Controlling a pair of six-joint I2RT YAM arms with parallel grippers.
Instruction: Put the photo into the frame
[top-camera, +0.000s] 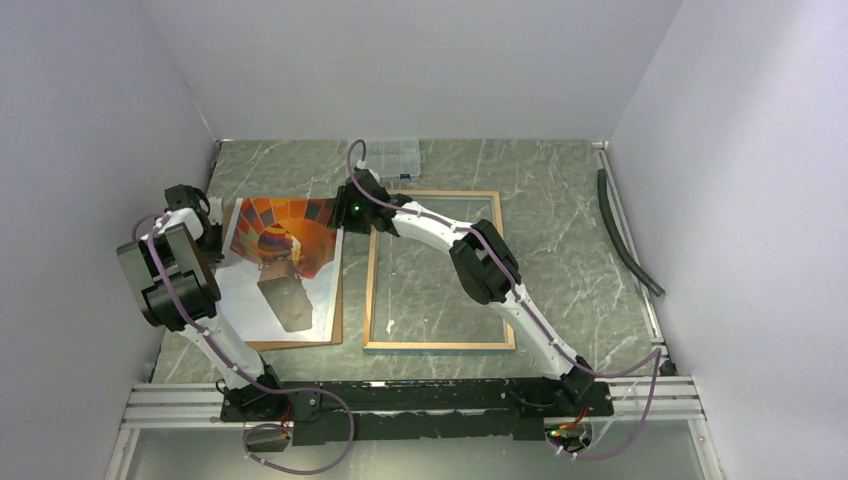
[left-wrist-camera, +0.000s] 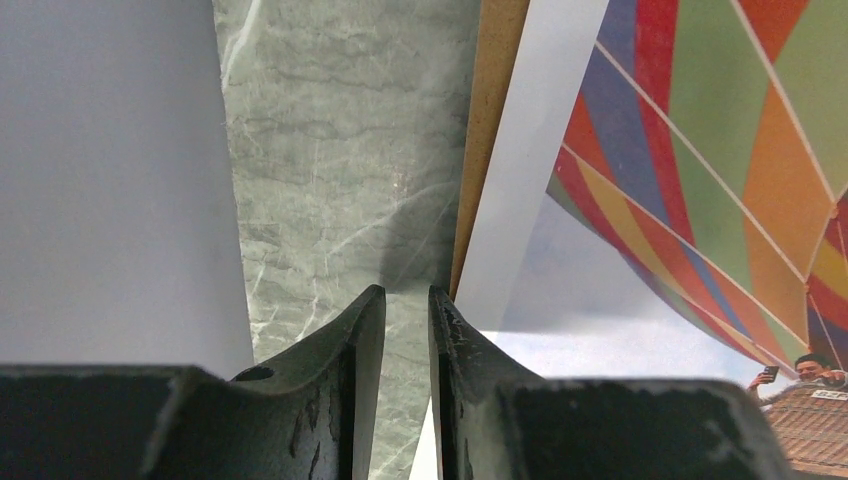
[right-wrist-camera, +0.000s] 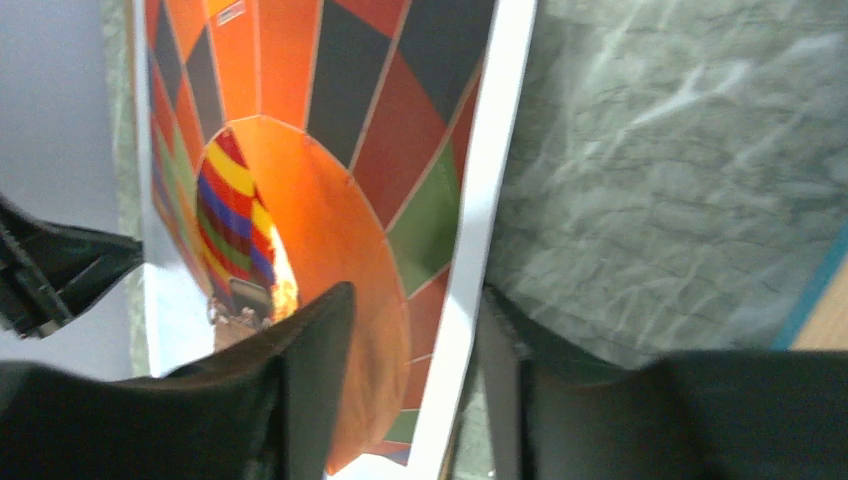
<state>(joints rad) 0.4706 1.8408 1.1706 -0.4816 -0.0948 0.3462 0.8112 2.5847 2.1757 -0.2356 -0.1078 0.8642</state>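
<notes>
The photo (top-camera: 280, 262), a balloon print with a white border, lies face up on a thin brown backing board (top-camera: 338, 300) at the left. The frame (top-camera: 440, 345) lies beside it to the right, wood-coloured side up. My right gripper (top-camera: 346, 214) is at the photo's far right corner. In the right wrist view it (right-wrist-camera: 418, 295) is open, one finger over the print (right-wrist-camera: 320, 150) and the other on the table side, with the white border between them. My left gripper (top-camera: 216, 238) is at the photo's left edge. Its jaws (left-wrist-camera: 406, 292) stand narrowly apart over bare table, beside the board (left-wrist-camera: 495, 80) and photo (left-wrist-camera: 700, 150).
A small clear plastic box (top-camera: 395, 155) stands at the back, just beyond the frame. A black hose (top-camera: 625, 235) lies along the right wall. White walls close in on three sides, and the left one is near my left arm. The frame's blue edge (right-wrist-camera: 820, 280) shows in the right wrist view.
</notes>
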